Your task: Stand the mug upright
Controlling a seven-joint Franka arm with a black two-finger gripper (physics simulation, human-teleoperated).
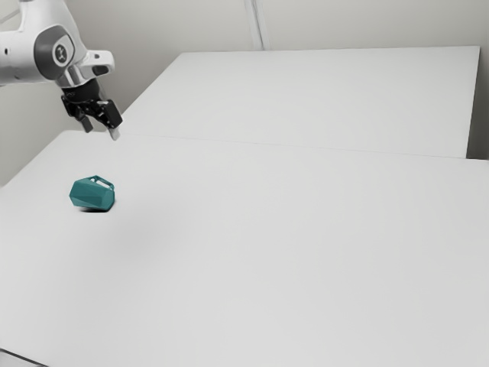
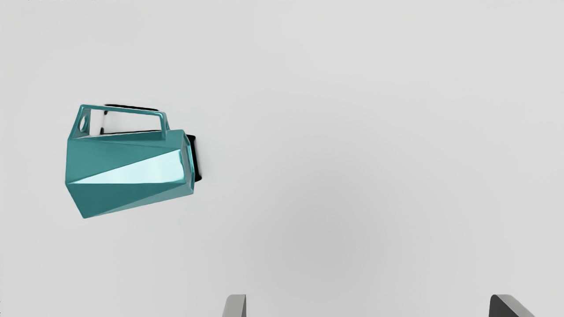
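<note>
White tabletop [image 1: 290, 245] beneath it, the teal mug [image 2: 119, 156] lies on its side; our gripper [image 1: 101, 131] hangs above, open and empty. We should straddle the body squarely (keeping off the handle [image 2: 128, 110]), then close gently before tipping it.
</note>
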